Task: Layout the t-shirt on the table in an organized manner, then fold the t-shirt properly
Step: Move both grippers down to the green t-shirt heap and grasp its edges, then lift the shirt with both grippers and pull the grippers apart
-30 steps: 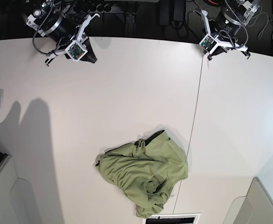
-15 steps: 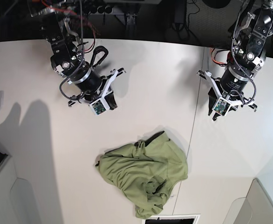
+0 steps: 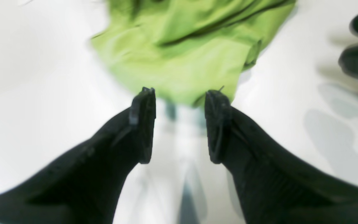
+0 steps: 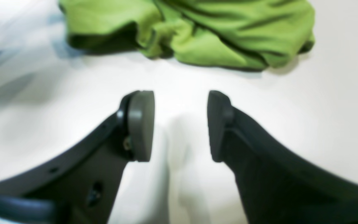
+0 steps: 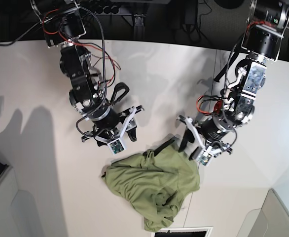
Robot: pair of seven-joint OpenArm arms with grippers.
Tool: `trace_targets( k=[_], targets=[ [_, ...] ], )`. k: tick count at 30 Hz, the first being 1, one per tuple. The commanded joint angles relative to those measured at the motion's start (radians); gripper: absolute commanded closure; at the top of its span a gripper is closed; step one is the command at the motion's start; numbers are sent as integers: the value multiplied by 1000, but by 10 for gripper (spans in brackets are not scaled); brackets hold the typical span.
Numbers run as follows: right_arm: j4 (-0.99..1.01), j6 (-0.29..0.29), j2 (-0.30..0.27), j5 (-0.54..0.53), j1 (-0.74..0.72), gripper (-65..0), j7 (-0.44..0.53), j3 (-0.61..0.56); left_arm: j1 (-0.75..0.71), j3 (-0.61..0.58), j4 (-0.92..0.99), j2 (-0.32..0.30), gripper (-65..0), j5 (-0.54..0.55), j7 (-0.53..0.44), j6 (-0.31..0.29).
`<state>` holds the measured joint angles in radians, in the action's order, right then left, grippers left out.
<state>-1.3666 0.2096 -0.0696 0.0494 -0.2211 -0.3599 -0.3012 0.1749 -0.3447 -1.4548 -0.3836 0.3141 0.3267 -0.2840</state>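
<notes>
The olive-green t-shirt (image 5: 152,190) lies crumpled in a heap on the white table (image 5: 149,84), near its front edge. My left gripper (image 5: 185,141) hangs at the shirt's upper right edge. In the left wrist view its fingers stand open (image 3: 179,93), with the hem of the t-shirt (image 3: 179,46) just past the tips. My right gripper (image 5: 130,131) hovers a little above the heap's upper left. It is open (image 4: 180,96) over bare table, and the t-shirt (image 4: 197,31) lies a short way ahead. Nothing is held.
Grey bins stand at the front left (image 5: 1,207) and front right (image 5: 275,217) corners. A thin dark seam (image 5: 211,98) runs down the table right of centre. A white-framed dark panel (image 5: 181,232) sits at the front edge below the shirt.
Both arms have swept from the table's far edge down to the shirt. Both grippers have gone from nearly shut to open. The shirt has not moved.
</notes>
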Motion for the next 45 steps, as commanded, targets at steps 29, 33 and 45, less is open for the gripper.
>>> trace_targets(
  k=[29, 33, 45],
  targets=[
    [231, -109, 63, -30, -231, -275, 76, 140, 142, -200, 278, 90, 0, -289, -8, 97],
    [363, -109, 87, -30, -297, -275, 100, 140, 57, -200, 125, 27, 0, -288, -8, 97],
    [469, -76, 125, 5, -319, -29, 118, 140, -77, -199, -42, -35, 0, -259, 14, 98]
  ],
)
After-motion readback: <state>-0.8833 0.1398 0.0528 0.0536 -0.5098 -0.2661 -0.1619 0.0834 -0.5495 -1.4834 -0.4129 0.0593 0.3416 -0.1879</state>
